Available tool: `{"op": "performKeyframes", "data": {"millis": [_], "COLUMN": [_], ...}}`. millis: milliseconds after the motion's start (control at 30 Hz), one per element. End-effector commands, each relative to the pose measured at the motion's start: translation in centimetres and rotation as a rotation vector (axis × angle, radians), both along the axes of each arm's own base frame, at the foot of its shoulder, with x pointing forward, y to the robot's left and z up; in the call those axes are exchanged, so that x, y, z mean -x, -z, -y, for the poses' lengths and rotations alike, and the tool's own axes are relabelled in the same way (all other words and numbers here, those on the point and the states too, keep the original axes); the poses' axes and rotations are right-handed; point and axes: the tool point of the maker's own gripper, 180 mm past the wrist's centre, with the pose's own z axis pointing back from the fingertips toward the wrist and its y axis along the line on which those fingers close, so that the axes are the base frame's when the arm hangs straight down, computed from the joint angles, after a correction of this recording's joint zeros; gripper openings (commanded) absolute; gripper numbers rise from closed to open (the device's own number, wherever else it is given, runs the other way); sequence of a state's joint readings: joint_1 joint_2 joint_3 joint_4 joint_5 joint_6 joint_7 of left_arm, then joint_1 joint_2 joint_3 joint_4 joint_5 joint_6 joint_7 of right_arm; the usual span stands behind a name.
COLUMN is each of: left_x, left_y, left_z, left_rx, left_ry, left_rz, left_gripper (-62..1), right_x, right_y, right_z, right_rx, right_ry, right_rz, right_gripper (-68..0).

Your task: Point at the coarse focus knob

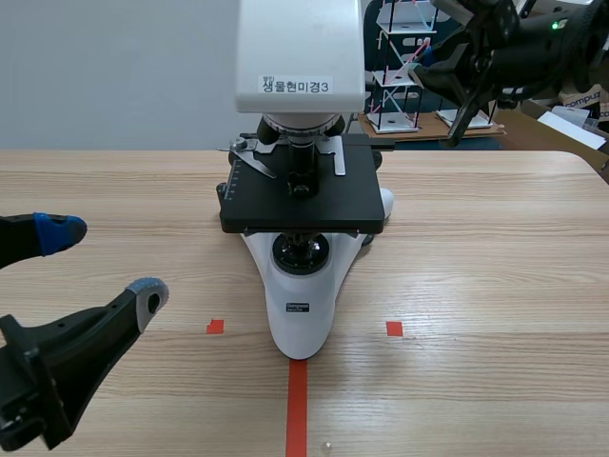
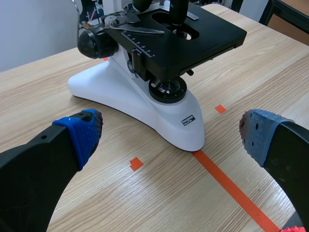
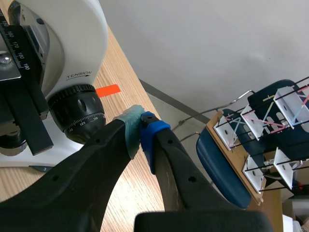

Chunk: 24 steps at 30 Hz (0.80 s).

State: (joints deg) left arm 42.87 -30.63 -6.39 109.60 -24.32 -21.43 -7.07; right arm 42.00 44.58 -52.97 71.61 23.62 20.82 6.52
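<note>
Coarse focus knob [image 3: 77, 113]: black, ribbed, low on the side of the microscope [image 1: 301, 314], which stands on the worktop [image 1: 476, 286]. Left pincer [image 1: 105, 264]: spread wide, holding nothing, left of the microscope's base. Right pincer [image 3: 141, 126]: closed on nothing, pads together, tips just beside the knob on the microscope; contact cannot be confirmed.

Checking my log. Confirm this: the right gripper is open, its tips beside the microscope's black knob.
Not quite. The right gripper is shut, not open: the right wrist view shows its pads pressed together with nothing between them. Its tips are indeed beside the microscope's black knob.
</note>
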Motion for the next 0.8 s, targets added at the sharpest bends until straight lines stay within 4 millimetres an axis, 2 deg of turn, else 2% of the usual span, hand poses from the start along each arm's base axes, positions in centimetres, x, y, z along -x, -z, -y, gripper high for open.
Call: {"op": "performKeyframes", "data": {"millis": [0, 767], "left_x": [-0.12, -0.12], "left_y": [-0.78, -0.78], "left_z": [0.05, 0.05], "left_rx": [0.018, 0.018], "left_ry": [-0.002, -0.002], "left_rz": [0.022, 0.022], "left_gripper": [-1.1, -1.1], "right_x": [-0.42, -0.36], "right_y": [-2.25, -2.35], "right_z": [0.03, -0.08], "right_rx": [-0.029, -0.035], "right_ry": [-0.005, -0.011], "right_rz": [0.052, 0.055], "right_gripper": [-66.7, -66.7]}}
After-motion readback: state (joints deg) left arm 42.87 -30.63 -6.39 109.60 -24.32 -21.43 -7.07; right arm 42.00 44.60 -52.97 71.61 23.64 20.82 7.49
